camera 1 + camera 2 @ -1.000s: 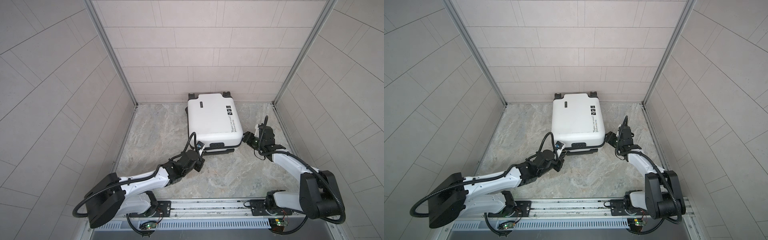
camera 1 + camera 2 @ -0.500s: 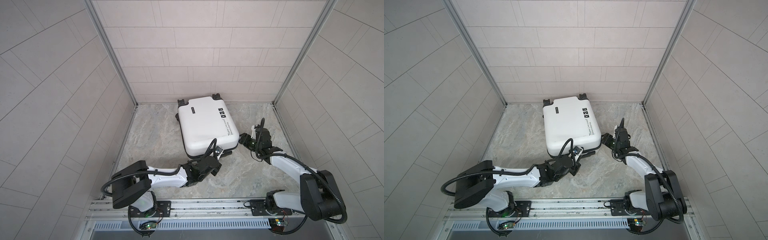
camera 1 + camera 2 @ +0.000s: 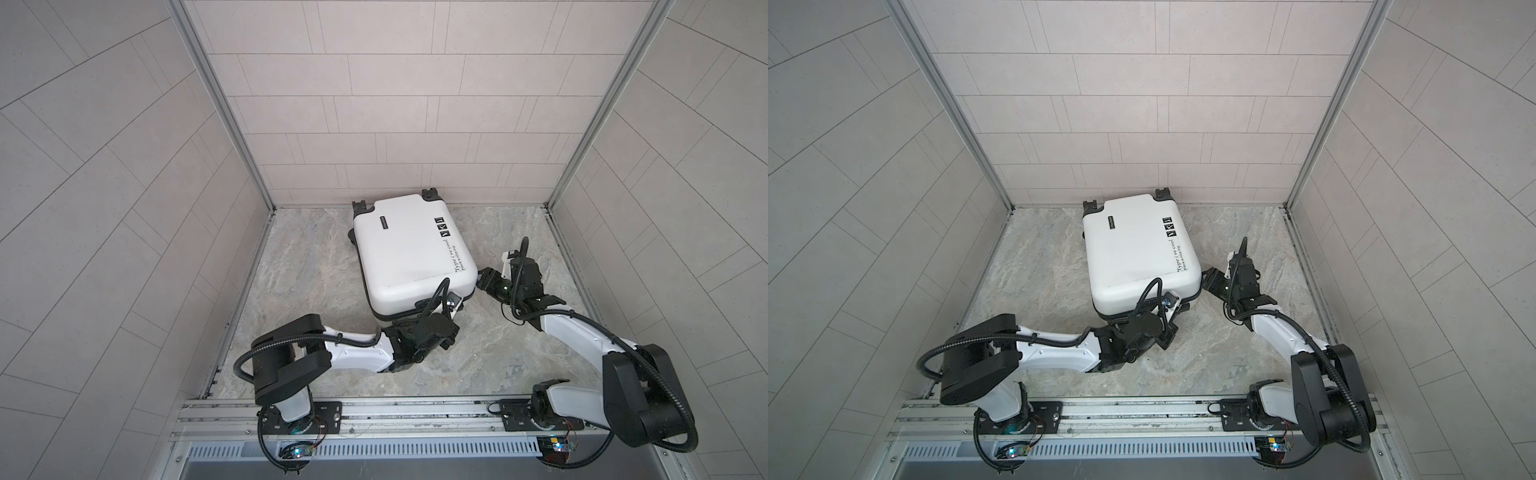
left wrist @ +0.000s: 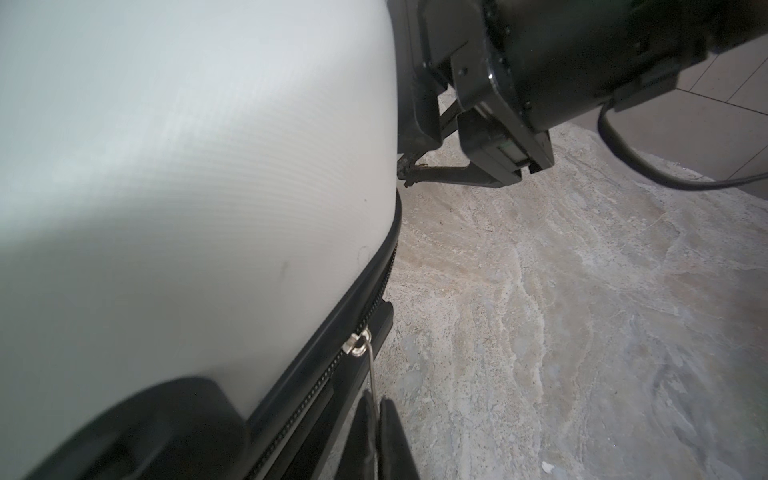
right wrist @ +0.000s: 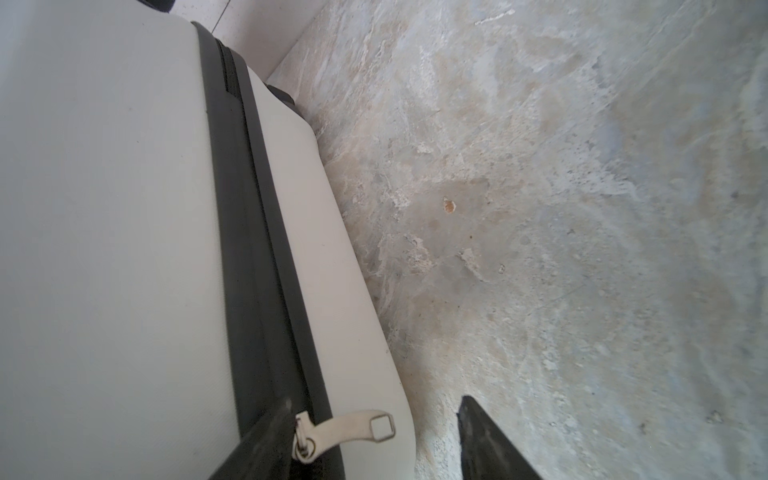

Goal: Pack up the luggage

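1. While the left gripper (image 4: 377,401) is clamped on the zipper pull (image 4: 372,374), its fingers (image 4: 392,436) pinch the thin metal tab edge-on, and no gap shows between them.
2. We judge the step in hand to be drawing the slider (image 4: 356,344) along the zipper band (image 4: 318,395). Whether this zips or unzips the case, we cannot tell.
3. To do it well, we pull along the line of the band, low and close to the shell, so that the tab does not twist out of the pinch. At the rounded corner we turn the pull to follow the curve.
4. We brace the case during the pull, because a hard tug is likely to swing it on the smooth floor (image 5: 540,208).
5. We note that the right gripper (image 5: 376,399) stands with its jaws partly apart. One finger (image 5: 266,444) lies over the band and the other hangs above the floor. A second pull tab (image 5: 353,428) lies between them, nearer the finger on the band, and is not pinched.
6. We find the luggage (image 3: 409,253) flat, closed and skewed toward the back of the floor, with its wheels (image 3: 430,193) by the back wall (image 3: 395,104). Its near edge meets the left fingers. Its near right corner sits at the right gripper.
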Controlling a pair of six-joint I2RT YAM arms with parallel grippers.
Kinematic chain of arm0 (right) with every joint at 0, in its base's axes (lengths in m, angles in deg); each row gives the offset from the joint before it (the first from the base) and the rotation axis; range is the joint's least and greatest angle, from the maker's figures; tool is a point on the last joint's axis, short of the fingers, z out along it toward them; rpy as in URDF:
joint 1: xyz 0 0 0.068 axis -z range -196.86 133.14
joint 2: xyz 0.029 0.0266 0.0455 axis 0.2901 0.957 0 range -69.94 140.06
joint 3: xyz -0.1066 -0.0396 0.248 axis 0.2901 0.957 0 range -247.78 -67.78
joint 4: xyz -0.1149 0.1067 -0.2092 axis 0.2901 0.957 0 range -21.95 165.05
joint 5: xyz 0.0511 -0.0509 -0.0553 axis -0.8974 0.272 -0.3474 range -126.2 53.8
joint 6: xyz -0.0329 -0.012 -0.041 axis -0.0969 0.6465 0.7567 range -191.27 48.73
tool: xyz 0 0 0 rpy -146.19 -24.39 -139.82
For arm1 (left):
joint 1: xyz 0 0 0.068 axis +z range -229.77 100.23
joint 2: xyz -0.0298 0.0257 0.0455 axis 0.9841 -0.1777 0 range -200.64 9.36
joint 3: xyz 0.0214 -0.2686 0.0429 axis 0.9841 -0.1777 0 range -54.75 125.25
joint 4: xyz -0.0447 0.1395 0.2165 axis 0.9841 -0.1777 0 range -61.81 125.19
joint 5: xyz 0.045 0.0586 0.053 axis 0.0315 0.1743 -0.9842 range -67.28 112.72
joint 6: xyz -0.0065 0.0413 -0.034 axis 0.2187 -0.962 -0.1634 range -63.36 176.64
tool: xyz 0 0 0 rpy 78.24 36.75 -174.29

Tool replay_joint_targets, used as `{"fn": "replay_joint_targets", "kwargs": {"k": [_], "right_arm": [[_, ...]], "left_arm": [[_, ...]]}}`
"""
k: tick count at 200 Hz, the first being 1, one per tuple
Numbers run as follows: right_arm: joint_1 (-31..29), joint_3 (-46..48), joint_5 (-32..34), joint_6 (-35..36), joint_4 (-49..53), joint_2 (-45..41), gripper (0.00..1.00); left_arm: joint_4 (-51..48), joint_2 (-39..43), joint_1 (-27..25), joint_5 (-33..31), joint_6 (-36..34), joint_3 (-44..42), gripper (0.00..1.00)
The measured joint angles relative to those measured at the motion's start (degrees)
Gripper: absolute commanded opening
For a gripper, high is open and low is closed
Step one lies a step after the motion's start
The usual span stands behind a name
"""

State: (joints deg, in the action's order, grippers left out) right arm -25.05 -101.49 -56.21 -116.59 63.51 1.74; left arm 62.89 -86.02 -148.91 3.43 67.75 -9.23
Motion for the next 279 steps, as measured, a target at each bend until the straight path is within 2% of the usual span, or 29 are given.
{"fn": "replay_joint_targets", "kwargs": {"k": [19, 32, 43, 54, 68, 96, 123, 158, 182, 207, 226, 279], "right_arm": [[0.83, -0.24, -0.57, 1.97, 3.15, -1.42, 0.65], [1.55, -0.22, -0.96, 3.48, 6.23, -2.86, 0.66], [2.19, 0.0, -1.05, 4.57, 9.25, -3.91, 0.66], [2.75, 0.31, -1.01, 5.53, 12.09, -5.09, 0.67], [3.17, 0.61, -0.83, 6.6, 15.43, -7.19, 0.67], [3.21, 1.11, -0.66, 8.79, 20.33, -12.72, 0.67], [2.86, 2.08, -1.25, 10.12, 22.93, -17.64, 0.66], [-2.71, 4.76, -1.88, 11.5, 24.11, -21.94, 0.66], [-9.31, 7.93, -1.36, 11.69, 22.51, -24.55, 0.65], [-17.14, 10.51, 1.03, 11.45, 19.41, -26.29, 0.65], [-21.4, 11.89, 3.69, 11.43, 16.09, -27.04, 0.65], [-23.39, 17.35, 8.07, 12.15, 2.6, -25.62, 0.55]], "left_arm": [[0.07, 0.02, -0.02, -0.04, -0.02, 0.0, 0.01], [0.07, 0.09, -0.02, 0.09, 0.02, 0.0, 0.15], [0.57, 0.26, -0.35, 1.25, 0.24, 0.0, 0.32], [0.96, 0.74, -1.2, 2.4, 0.85, 0.0, 0.46], [0.94, 1.9, -2.05, 2.93, 1.75, 0.0, 0.53], [-2.05, 6.6, -3.58, 1.95, 3.72, -0.07, 0.54], [-7.19, 14.38, -4.66, -0.15, 9.33, -0.68, 0.54], [-16.11, 26.14, -5.95, -4.13, 24.57, -4.44, 0.54], [-16.68, 30.95, -6.71, -5.95, 37.73, -11.63, 0.54], [-12.11, 29.4, -7.08, -6.56, 50.97, -21.81, 0.54], [-7.48, 25.77, -7.13, -7.28, 57.92, -26.62, 0.54], [12.72, 16.94, -7.15, -11.65, 67.23, -27.58, 0.56]]}}
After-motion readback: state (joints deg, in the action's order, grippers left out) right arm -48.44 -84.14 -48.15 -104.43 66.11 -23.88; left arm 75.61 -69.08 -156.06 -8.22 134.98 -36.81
